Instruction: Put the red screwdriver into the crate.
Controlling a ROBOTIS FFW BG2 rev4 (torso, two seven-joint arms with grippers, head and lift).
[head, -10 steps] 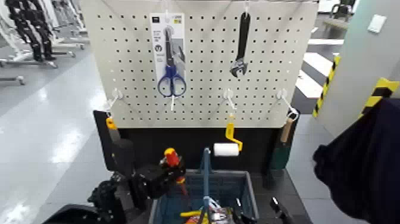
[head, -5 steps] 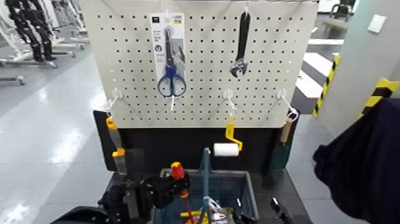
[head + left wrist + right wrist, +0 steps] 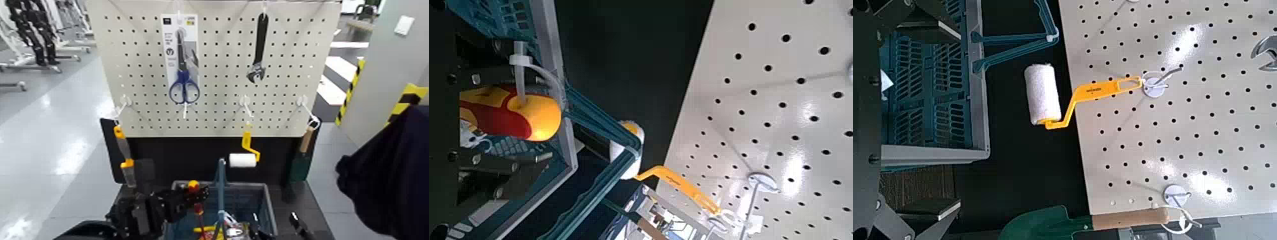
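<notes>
My left gripper (image 3: 190,196) is letting go of the red screwdriver (image 3: 193,187). The screwdriver is upright over the left half of the blue-grey crate (image 3: 267,199), and the thin shaft points down inside the crate. The red and yellow handle also shows in the left wrist view (image 3: 514,110), just inside the crate's slotted wall (image 3: 594,130). The crate's upright blue handle (image 3: 221,182) stands just right of the screwdriver. My right gripper (image 3: 295,223) waits low beside the crate's right side, with its fingers apart. The crate also shows in the right wrist view (image 3: 928,95).
A white pegboard (image 3: 217,96) stands behind the crate with blue scissors (image 3: 184,80), a black wrench (image 3: 258,54), a yellow-handled paint roller (image 3: 244,156), an orange-handled brush (image 3: 123,153) and a wooden-handled tool (image 3: 305,147). Several tools lie in the crate. A dark cloth shape (image 3: 389,182) fills the right side.
My left gripper has moved right and down with the screwdriver. The screwdriver went lower over the crate's left half, and its shaft now dips inside. The right arm stayed still.
</notes>
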